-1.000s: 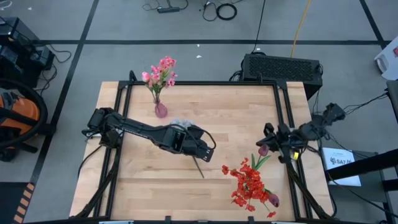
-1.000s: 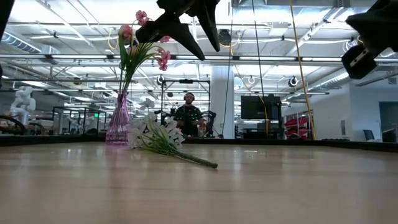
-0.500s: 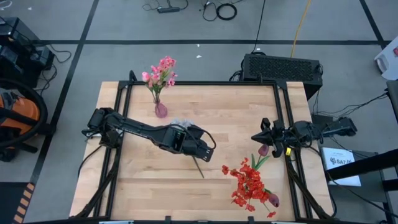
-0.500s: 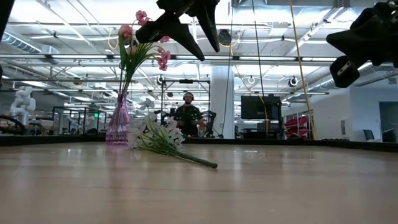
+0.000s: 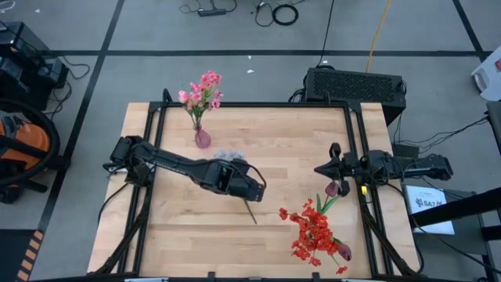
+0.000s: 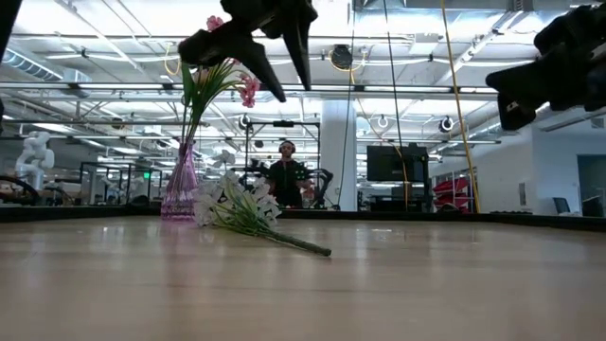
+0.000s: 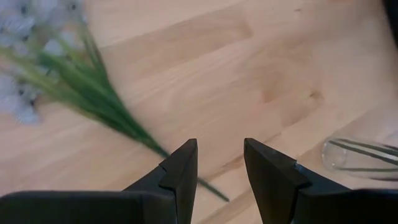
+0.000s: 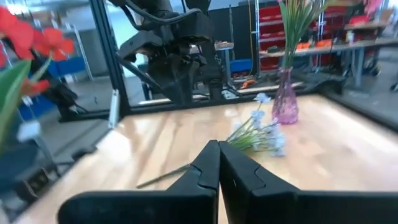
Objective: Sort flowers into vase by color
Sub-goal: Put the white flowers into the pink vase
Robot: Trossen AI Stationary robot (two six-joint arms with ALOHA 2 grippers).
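1. A light wooden plank tabletop (image 5: 274,141) with a black metal frame along its edges; pale grain shows across it.
2. A black ventilated box (image 5: 355,84) sits on the floor just beyond the tabletop's far right corner; dark cables run from it.
3. An orange and black vacuum cleaner (image 5: 22,149) stands on the grey floor to the left, well apart from the tabletop.
4. A coiled black cable (image 5: 285,13) lies on the floor far behind; a yellow cable (image 5: 380,31) trails beside it.
5. A white paper sheet (image 5: 427,205) lies on the floor at the right.
6. A person in dark clothing (image 6: 287,178) sits far back in the room; a dark monitor (image 6: 393,163) stands nearby.
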